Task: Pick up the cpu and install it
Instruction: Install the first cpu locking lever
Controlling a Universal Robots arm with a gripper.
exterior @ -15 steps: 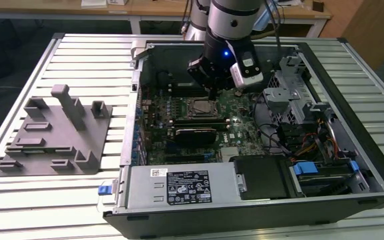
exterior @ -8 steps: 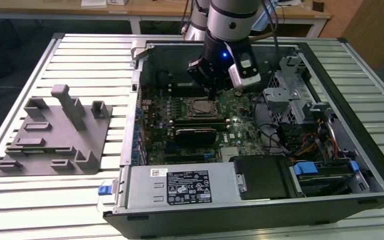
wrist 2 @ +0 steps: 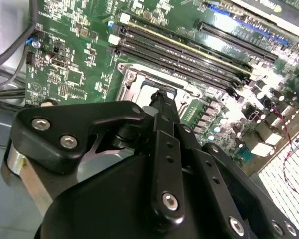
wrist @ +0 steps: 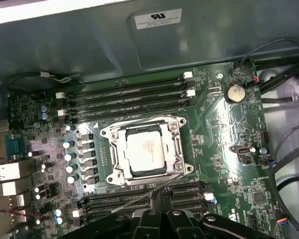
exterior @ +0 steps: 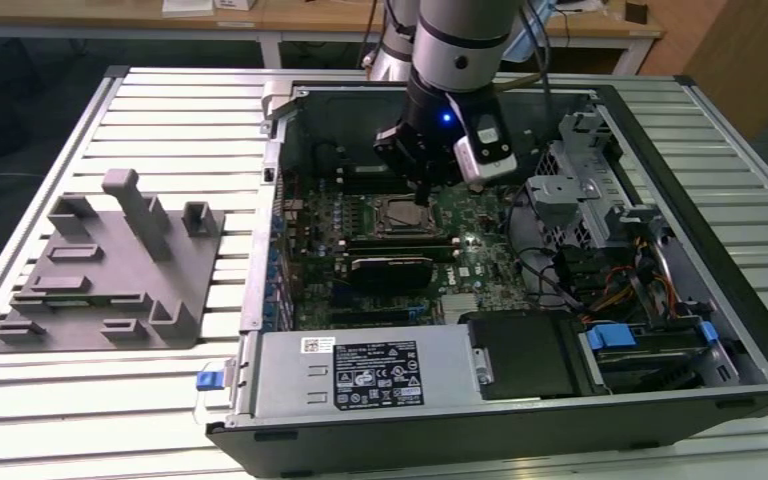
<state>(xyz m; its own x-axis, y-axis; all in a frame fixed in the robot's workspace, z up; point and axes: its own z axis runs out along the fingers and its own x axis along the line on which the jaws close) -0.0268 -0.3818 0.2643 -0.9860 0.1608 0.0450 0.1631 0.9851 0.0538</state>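
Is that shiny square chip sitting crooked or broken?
Nothing stands out. The cpu lies flat and square inside the socket frame on the motherboard, with no visible damage. The gripper hangs just beside it.

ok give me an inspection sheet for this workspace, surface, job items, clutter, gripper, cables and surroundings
Surface: slatted metal table carrying an open computer case.
Job's things: cpu lies flat inside the socket on the motherboard; nothing grips it.
Clutter: grey plastic tray on the table at the exterior view's left, beside the case.
Grippers: gripper hangs just above the socket; its tip is apart from the cpu in the first wrist view.
Cables: bundles of coloured wires inside the case at the exterior view's right.
Surroundings: wooden desk behind the table.
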